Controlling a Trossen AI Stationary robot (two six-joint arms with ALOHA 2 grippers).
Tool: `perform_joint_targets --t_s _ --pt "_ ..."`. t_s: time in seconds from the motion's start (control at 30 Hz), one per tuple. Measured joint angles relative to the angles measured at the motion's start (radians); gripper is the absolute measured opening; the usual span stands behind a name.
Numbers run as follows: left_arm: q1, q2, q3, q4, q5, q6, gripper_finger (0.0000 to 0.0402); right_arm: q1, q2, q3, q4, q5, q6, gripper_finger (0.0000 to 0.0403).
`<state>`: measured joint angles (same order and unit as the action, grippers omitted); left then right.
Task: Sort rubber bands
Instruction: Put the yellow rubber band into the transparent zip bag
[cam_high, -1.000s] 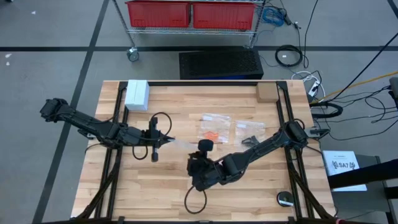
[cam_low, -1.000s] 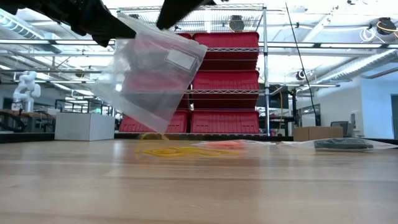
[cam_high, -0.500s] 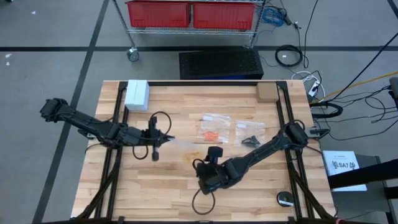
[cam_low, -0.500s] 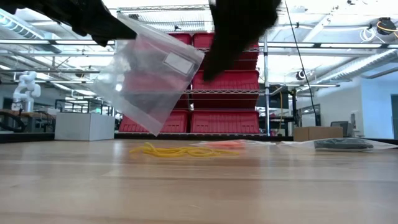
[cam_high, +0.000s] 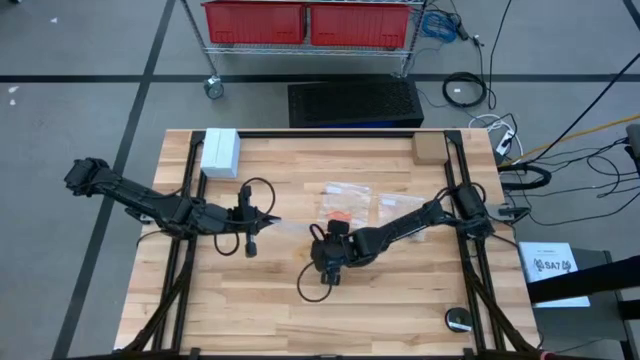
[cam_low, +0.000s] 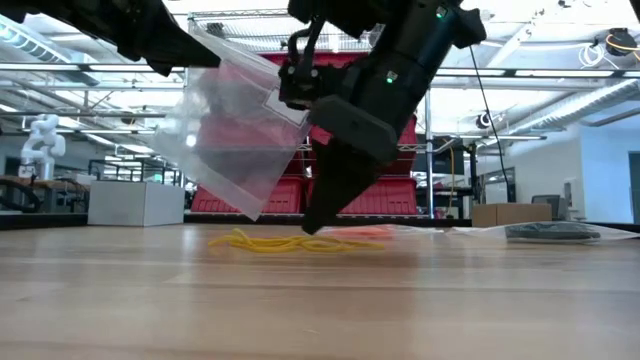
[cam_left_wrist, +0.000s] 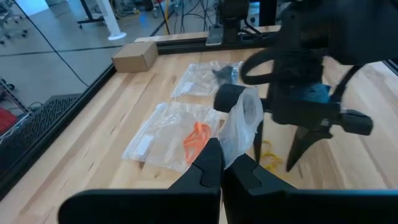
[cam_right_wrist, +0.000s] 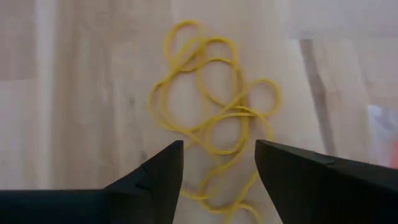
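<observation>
Fingers of the right gripper (cam_right_wrist: 214, 168) stand open, empty, over the yellow rubber bands (cam_right_wrist: 214, 106); lower, then close, while the left gripper (cam_left_wrist: 221, 171) pinches the clear bag (cam_left_wrist: 245, 121).

White box (cam_high: 220, 152) and cardboard box (cam_high: 428, 148) on table (cam_high: 400, 310).

Yellow rubber bands (cam_right_wrist: 214, 118): tangle runs off right wrist view's lower edge, partly behind right tool's fingers (cam_right_wrist: 149, 177). Count unclear. In high view, right tool (cam_high: 327, 262) partly covers them. Left tool (cam_left_wrist: 222, 163): base cut off by left wrist view's edge.
</observation>
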<state>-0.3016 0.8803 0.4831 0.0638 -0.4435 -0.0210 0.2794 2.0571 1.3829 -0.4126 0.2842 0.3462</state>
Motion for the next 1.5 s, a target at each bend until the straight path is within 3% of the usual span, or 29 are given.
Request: perform_joint_targets --t_s 0.27,0.47,0.73,1.17,1.5 --pt "0.000 0.000 0.000 -0.002 0.000 0.000 0.0000 -0.010 0.039 -0.001 0.053 -0.078 -0.021 0.0169" --pt "0.000 0.000 0.000 -0.002 0.000 0.000 0.0000 0.003 0.070 0.004 0.051 -0.060 0.020 0.0149" --pt "0.000 0.000 0.000 -0.005 0.000 0.000 0.0000 0.058 0.033 -0.003 0.014 0.024 0.011 0.0011" --pt "0.000 0.000 0.000 -0.006 0.000 -0.001 0.0000 0.143 -0.096 -0.001 -0.086 0.057 0.036 0.0002" --pt "0.000 0.000 0.000 -0.028 0.000 -0.019 0.0000 0.203 -0.150 -0.001 -0.370 0.044 0.208 0.0003"
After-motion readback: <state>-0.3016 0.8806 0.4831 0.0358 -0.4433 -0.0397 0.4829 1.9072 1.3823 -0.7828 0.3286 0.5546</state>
